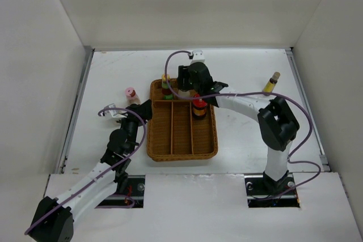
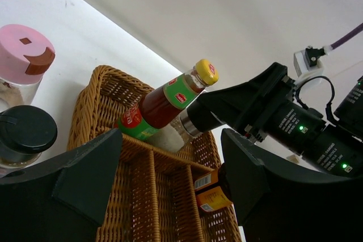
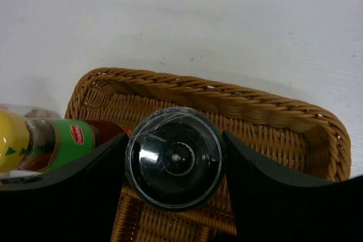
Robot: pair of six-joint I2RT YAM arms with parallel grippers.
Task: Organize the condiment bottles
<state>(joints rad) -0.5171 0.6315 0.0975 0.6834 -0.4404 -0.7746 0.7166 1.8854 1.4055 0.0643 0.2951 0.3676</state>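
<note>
Left of the wicker tray (image 1: 181,156) the left gripper (image 2: 170,191) is wide open, empty; over the tray's far end the right gripper (image 3: 176,192) squeezes a dark-lidded jar (image 3: 174,162); lowered, it could tip the yellow-capped bottle (image 2: 164,103) just beside it.

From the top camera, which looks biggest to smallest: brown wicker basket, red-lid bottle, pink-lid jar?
1. Brown wicker basket.
2. Red-lid bottle.
3. Pink-lid jar, though these two look nearly alike, so that order is unsure.
</note>
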